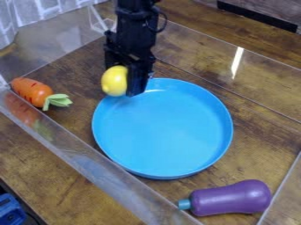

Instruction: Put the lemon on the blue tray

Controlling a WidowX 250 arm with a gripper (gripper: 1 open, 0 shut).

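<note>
carrot point(32, 90), eggplant point(230, 199), wooden table point(270, 79)
</note>
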